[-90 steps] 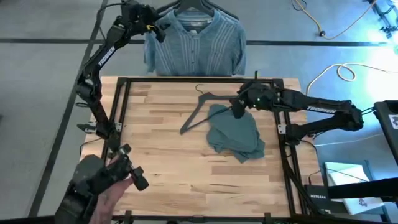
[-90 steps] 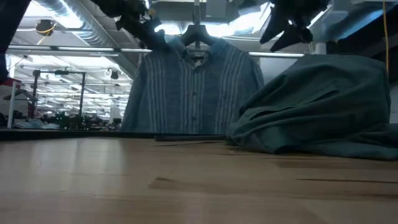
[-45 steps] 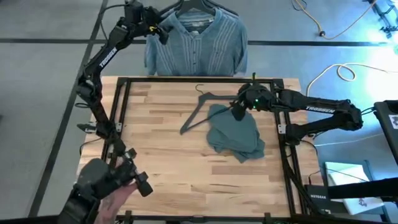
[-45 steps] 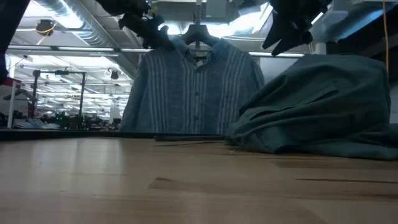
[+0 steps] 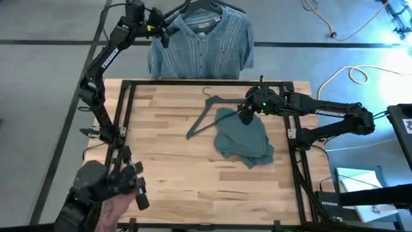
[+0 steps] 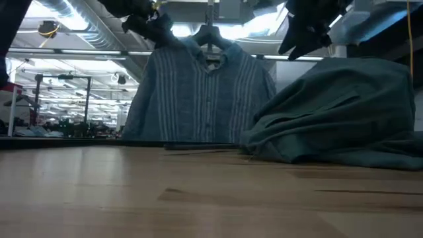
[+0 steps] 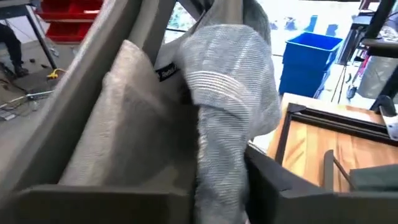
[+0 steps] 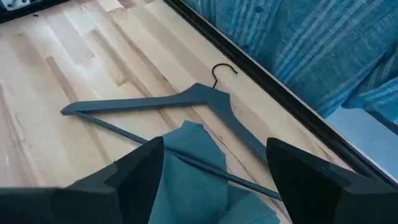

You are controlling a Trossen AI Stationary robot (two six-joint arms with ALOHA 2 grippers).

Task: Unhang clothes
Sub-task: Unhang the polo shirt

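Left gripper (image 5: 156,29) clamped on the shoulder of the striped shirt (image 5: 203,48), which hangs on its hanger (image 5: 205,5) beyond the table's far edge

Fabric sits bunched between the fingers (image 7: 264,186) in the left wrist view, so they are closed on cloth. From that grip the shirt spreads toward the right arm's side and hangs down lengthwise, so freeing it likely means drawing the shoulder off the hanger's end; the left arm is plainly nearer. The dark green T-shirt (image 5: 243,136) lies crumpled on the table (image 5: 167,161) beside a bare hanger (image 5: 205,113). The right gripper (image 5: 248,116) hovers just above it, fingers (image 8: 140,171) wide apart, holding nothing
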